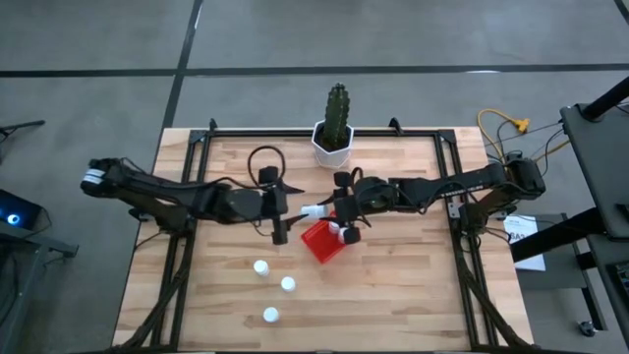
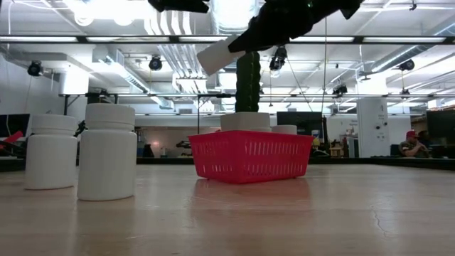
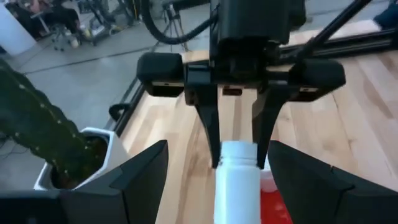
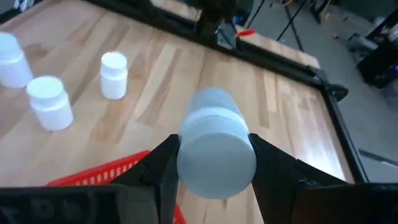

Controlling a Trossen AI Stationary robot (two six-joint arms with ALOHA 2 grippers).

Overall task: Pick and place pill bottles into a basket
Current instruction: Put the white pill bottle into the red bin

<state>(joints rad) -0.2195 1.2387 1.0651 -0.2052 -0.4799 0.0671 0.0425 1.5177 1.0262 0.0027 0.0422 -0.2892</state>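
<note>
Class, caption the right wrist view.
Right end effector grips a small white plastic pill bottle above the red meshed plastic basket.

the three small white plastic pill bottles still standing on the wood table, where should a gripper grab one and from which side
Grip the round body just below the cap, coming straight down from above. Each small white plastic pill bottle stands upright with clear gaps to its neighbours, so fingers can straddle it. The left gripper is open and nearest; the right gripper already holds a bottle.
</note>
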